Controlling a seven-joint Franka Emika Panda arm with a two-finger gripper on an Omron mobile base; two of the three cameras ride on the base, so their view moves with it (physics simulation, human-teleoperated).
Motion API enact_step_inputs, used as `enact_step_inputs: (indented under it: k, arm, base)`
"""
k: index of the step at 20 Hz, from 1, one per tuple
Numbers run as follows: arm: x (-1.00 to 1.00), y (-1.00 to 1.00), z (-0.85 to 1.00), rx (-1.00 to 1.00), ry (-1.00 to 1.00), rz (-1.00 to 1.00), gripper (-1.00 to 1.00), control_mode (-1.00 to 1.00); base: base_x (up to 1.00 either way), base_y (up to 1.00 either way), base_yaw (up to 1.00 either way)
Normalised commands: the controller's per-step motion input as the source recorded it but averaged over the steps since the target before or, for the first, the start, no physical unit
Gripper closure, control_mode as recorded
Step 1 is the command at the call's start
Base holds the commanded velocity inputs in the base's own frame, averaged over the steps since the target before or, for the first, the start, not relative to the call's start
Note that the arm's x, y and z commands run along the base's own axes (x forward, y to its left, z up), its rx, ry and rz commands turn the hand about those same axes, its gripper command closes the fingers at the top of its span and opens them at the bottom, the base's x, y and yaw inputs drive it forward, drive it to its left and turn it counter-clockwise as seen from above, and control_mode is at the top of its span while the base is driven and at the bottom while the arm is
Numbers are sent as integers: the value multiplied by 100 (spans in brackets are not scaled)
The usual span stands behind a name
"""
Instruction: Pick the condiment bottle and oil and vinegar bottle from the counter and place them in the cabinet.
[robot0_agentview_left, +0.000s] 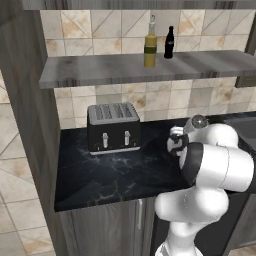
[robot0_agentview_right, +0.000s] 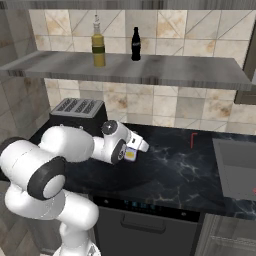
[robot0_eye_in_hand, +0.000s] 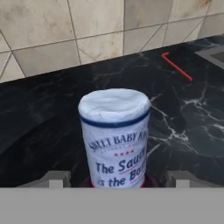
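Observation:
The condiment bottle (robot0_eye_in_hand: 114, 140), squat with a pale cap, a blue band and a pale lettered label, stands between my gripper's (robot0_eye_in_hand: 117, 178) two finger tips. There is a gap on each side of it, so the gripper is open around it. From the right base view the gripper (robot0_agentview_right: 136, 150) is low over the black counter with the bottle's label (robot0_agentview_right: 131, 154) peeking out at the hand. The hand (robot0_agentview_left: 175, 141) hides the bottle in the left base view. The golden oil and vinegar bottle (robot0_agentview_left: 150, 47) (robot0_agentview_right: 98, 46) stands upright on the grey cabinet shelf (robot0_agentview_left: 90, 71) (robot0_agentview_right: 175, 71).
A slim black cola-style bottle (robot0_agentview_left: 169, 44) (robot0_agentview_right: 135, 45) stands on the shelf right of the golden one. A toaster (robot0_agentview_left: 113, 127) (robot0_agentview_right: 77, 109) sits left of the hand. A thin red object (robot0_agentview_right: 192, 140) (robot0_eye_in_hand: 176, 67) lies on the counter near the sink (robot0_agentview_right: 235, 165).

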Motion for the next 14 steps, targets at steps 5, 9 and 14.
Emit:
enact_step_inputs:
  k: [5,9,14]
  arm:
    - [-39,0,100,2,0,0,100,-100]
    - [-39,5,100,1,0,5,100,-100]
    - [-34,25,100,0,-1,7,100,-100]
  base:
    - [0,0,0]
    - [0,0,0]
    - [0,0,0]
